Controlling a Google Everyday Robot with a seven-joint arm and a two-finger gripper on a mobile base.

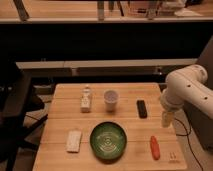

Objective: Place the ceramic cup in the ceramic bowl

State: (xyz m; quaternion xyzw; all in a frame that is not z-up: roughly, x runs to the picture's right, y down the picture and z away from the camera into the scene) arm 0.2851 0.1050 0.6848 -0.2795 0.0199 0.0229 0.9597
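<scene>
The ceramic cup (110,100) is small, white and handleless. It stands upright at the back middle of the wooden table (60,120). The ceramic bowl (108,141) is wide, dark green with pale rings inside. It sits near the front edge, straight in front of the cup, with nothing in it. My gripper (167,120) hangs from the white arm (185,90) at the table's right edge. It is well to the right of the cup and bowl and touches neither.
A small clear bottle with a white label (86,100) stands left of the cup. A black oblong object (142,108) lies right of the cup. A white flat packet (74,140) lies left of the bowl. A red-orange object (155,147) lies at the front right. A dark chair (15,110) stands at the left.
</scene>
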